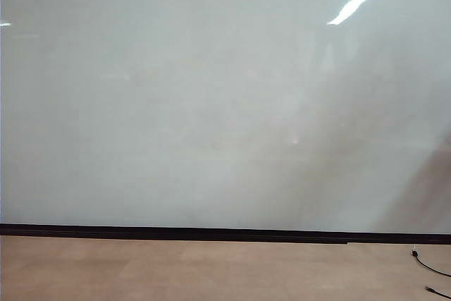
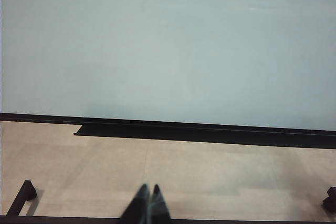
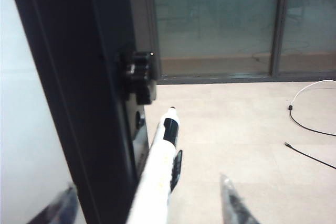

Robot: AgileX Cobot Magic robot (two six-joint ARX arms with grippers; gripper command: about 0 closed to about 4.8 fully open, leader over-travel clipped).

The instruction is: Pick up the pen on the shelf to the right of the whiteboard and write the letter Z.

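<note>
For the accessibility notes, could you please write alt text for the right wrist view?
The white pen with a dark band near its tip stands between the right gripper's open fingers, not yet clamped. It sits beside the black frame edging the whiteboard. Beyond lie pale floor, loose cables and glass panels.

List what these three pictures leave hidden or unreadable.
- Pen: rear end cut off by the right wrist view's edge; any contact with the right gripper cannot be told.
- Left gripper: only the fingertips show, closed together, left wrist view.
- Whiteboard: glare, exterior view; no letter visible.
</note>
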